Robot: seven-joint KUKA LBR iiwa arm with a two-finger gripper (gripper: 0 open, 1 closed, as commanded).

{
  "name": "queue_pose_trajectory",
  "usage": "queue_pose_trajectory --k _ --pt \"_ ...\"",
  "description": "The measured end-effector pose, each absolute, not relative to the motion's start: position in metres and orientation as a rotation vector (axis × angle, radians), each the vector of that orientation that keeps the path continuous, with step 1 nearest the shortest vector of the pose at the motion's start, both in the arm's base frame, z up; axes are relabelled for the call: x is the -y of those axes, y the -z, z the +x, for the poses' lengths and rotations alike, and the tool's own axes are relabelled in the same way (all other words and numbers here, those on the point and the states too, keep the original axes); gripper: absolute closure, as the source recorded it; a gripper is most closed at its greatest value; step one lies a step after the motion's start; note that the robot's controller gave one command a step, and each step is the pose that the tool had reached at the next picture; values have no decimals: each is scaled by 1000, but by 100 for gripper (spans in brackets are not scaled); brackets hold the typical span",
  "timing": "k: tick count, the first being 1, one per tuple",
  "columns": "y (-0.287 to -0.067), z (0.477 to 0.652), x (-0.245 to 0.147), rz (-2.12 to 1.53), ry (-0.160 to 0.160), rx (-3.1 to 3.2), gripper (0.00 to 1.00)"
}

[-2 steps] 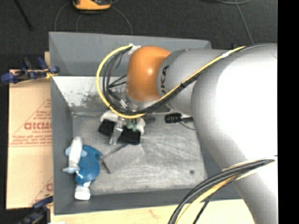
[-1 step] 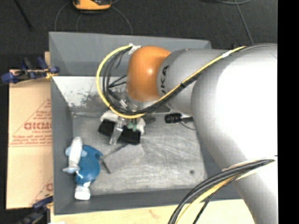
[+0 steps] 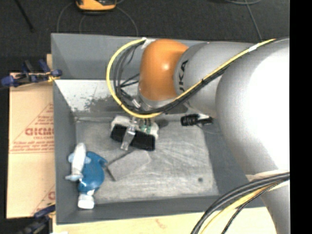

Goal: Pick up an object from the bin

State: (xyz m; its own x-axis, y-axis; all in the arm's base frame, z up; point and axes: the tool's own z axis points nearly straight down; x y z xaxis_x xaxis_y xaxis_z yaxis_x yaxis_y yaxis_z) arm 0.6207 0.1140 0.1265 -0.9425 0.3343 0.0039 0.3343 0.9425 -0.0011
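Camera view, contents of the grey metal bin [image 3: 63, 155], nearest side first.

1. Blue-and-white plastic item [image 3: 93, 172]: rounded blue body with white parts along its left side and a white stub at its near end. Lies in the near left corner of the floor, close to the left wall.
2. Grey flat rectangular slab [image 3: 127, 164]: matt, thin, nearly the colour of the floor, set at a slant, with a dark strip at its left end. Lies near the middle of the floor, just right of the blue-and-white item and apart from it.
3. End effector [image 3: 132, 135]: black blocks with a silver piece between them, hanging over the mid-floor just beyond the slab's far edge. Whether it is apart or together cannot be told.
4. Short black cylinder [image 3: 196, 120]: lies on its side further right, near the far wall, beside the arm.
5. Orange wrist cover [image 3: 161, 69] with a looped yellow cable [image 3: 113, 82], above the end effector.
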Motion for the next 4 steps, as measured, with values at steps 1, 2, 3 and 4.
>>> queue_pose_trajectory --k 1,2,3,4 --pt "-177 645 -103 -528 3 3099 100" --pt "-216 627 -128 -553 -3 3090 100" --pt "-232 631 -136 -538 7 3105 100" --pt "-196 623 -158 -539 -3 3099 100"
